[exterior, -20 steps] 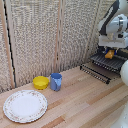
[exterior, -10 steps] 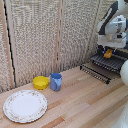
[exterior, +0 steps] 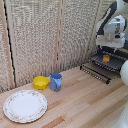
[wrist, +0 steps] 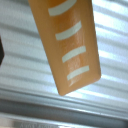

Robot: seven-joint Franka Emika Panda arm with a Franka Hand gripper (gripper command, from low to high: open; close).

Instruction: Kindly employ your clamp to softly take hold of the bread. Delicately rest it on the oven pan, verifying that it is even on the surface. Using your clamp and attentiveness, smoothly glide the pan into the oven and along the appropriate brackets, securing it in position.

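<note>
A light wooden plank table (exterior: pixel 85 102) carries, towards the exterior view's left, a round cream plate with a patterned rim (exterior: pixel 25 105), a small yellow bowl (exterior: pixel 41 82) and a blue cup (exterior: pixel 56 81) standing just beside the bowl; all three lie well apart from the work going on at the exterior view's right. There a flat dark oven pan of thin parallel metal bars (exterior: pixel 117 62) sits at the mouth of a dark boxy oven (exterior: pixel 123 55), of which only a little shows at the frame edge, above a dark barred flap (exterior: pixel 95 73) that reaches out over the table. A small oblong orange-tan bread piece (exterior: pixel 106 58) lies on the bars of the pan. The white boxy pincer (exterior: pixel 107 49) on the white and grey arm (exterior: pixel 112 20) hangs directly above the bread, and its fingers stand parted. In the wrist view the bread (wrist: pixel 66 42) fills about a third of the picture, orange with pale curved stripes, lying slantwise over the grey metal bars (wrist: pixel 110 30); neither finger is clearly seen there. A woven reed screen (exterior: pixel 40 40) backs the table. Bare wood lies open between the cup and the flap. No writing can be read anywhere.
</note>
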